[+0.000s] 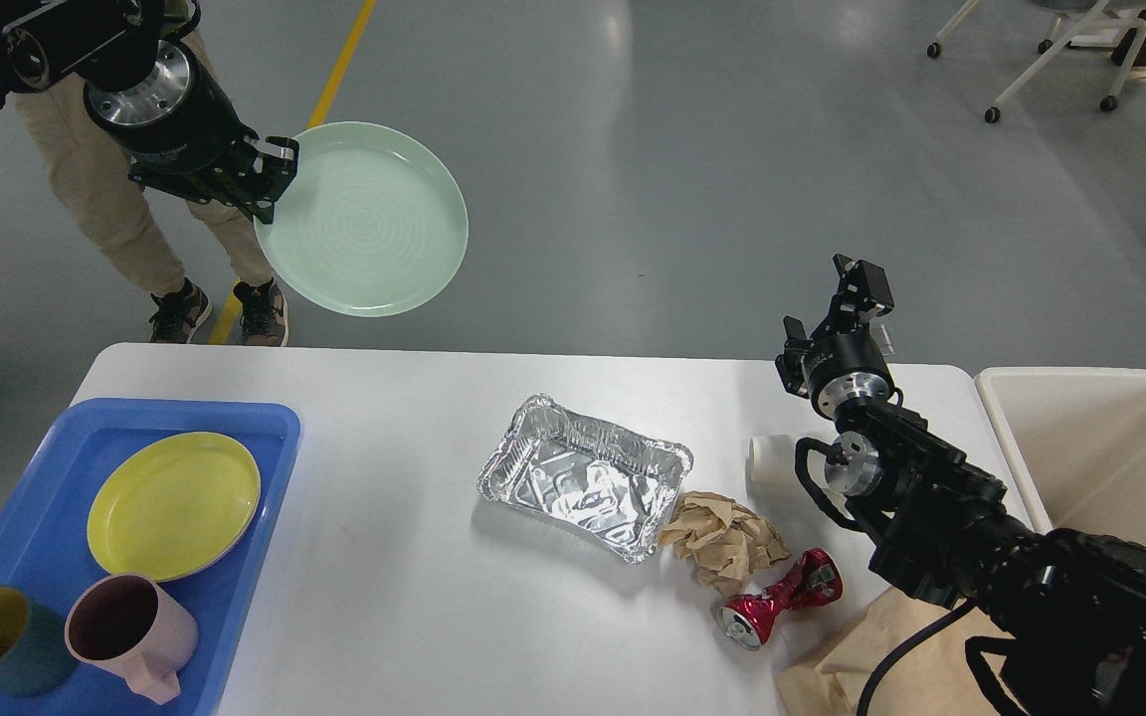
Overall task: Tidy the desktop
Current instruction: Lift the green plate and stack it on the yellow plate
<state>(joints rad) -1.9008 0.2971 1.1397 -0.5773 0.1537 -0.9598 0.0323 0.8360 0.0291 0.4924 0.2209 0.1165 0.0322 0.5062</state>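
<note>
Left claw [270, 184]: clamped on the rim of a pale green plate [362, 219], held high beyond the desktop [414, 597]; plate likely stiff, light, slick, best pinched at its edge; right claw [837, 303] empty, jaws apart.

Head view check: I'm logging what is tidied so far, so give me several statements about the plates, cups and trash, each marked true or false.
1. The left end effector holds the pale green round plate up off the large white desktop. True.
2. The yellow round plate lies in the cream rectangular bin. False: it lies in the blue plastic tray.
3. The crushed red drink can lies on the desktop. True.
4. The silver foil container holds the crumpled brown paper. False: the paper lies beside it.
</note>
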